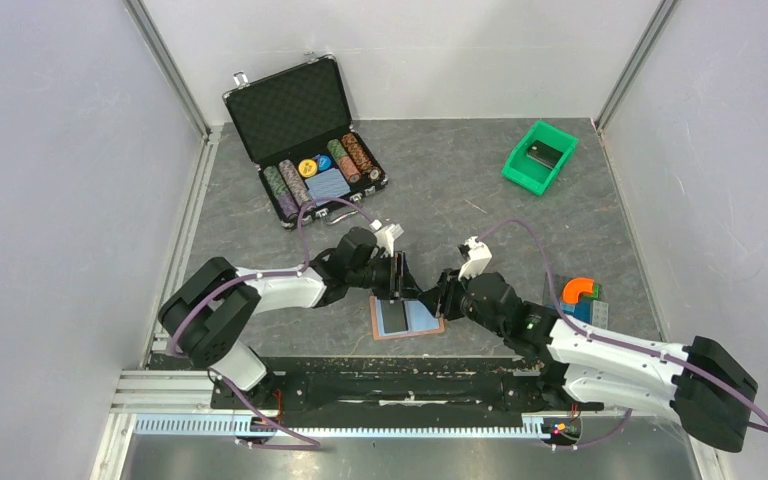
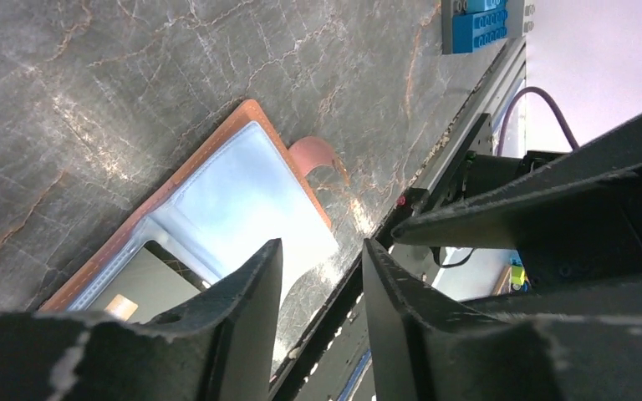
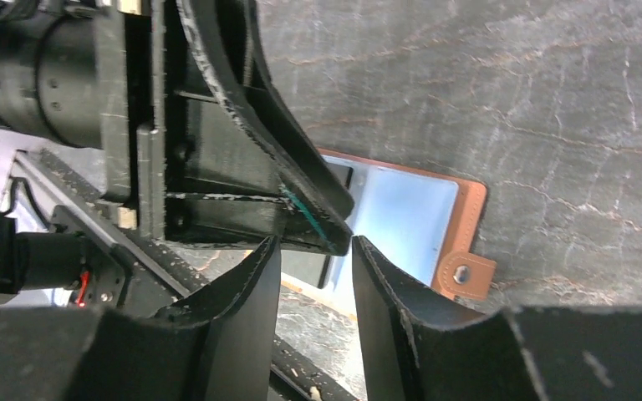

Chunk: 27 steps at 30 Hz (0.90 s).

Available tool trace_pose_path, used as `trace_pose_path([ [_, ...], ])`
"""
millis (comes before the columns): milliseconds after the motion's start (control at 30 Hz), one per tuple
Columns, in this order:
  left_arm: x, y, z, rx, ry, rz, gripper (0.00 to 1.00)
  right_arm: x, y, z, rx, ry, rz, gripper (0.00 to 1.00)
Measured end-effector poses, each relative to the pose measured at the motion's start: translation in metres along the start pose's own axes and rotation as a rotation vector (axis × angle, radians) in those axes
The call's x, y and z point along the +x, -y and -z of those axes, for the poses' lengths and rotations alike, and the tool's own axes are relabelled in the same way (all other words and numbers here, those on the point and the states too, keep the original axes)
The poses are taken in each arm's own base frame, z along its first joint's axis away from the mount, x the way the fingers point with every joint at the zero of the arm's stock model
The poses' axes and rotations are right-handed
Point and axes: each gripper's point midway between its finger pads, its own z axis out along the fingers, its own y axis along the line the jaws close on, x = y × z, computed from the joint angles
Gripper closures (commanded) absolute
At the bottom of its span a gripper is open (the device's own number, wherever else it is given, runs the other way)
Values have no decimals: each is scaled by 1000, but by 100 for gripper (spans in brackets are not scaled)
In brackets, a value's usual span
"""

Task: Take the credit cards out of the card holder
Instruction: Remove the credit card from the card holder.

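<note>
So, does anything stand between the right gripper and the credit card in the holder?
Yes. The left gripper hangs over the card holder, directly ahead of the right gripper, partly hiding the credit card.

brown card holder (image 1: 422, 318) lies open flat near the table (image 1: 480, 170) front edge, blue lining up; a dark card (image 1: 393, 316), seemingly tucked in its left half.
</note>
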Motion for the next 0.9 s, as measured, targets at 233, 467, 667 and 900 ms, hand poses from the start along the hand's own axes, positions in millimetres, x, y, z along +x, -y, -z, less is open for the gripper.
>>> trace_pose_path([
  [233, -22, 11, 16, -64, 69, -15, 51, -8, -17, 7, -84, 14, 26, 63],
  [467, -44, 6, 49, -204, 164, -22, 69, 4, -19, 0, -102, -37, 36, 69],
  [667, -24, -15, 61, -281, 138, 5, 80, 28, -10, -14, -85, -128, 60, 70],
  [900, 16, -51, 63, -349, 60, 46, 89, 47, -5, -30, -111, -220, 36, 73],
])
